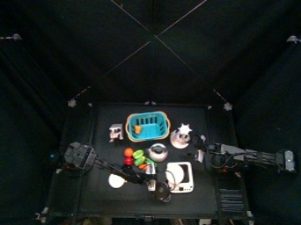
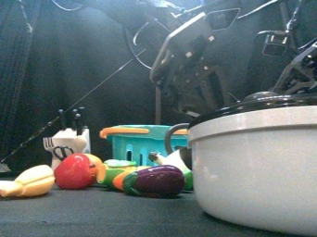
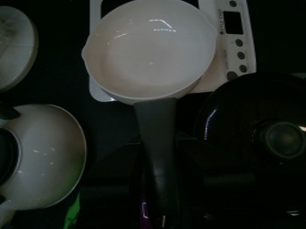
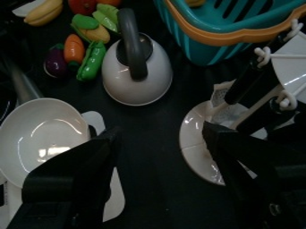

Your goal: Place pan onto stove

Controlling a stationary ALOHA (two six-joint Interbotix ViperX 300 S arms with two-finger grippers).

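The pan [image 3: 146,52] sits on the stove [image 3: 234,45], near the front edge of the table [image 1: 106,198], and its grey handle [image 3: 159,143] runs between the jaws of the left gripper [image 3: 162,210], which pinch it. The stove carries small dark marks along one edge. The right gripper [image 4: 153,165] hangs with its jaws spread above the table, holding nothing. A kettle [image 4: 135,70] stands near the blue basket [image 4: 233,31], and a white plate [image 4: 203,143] lies well to the left of the stove.
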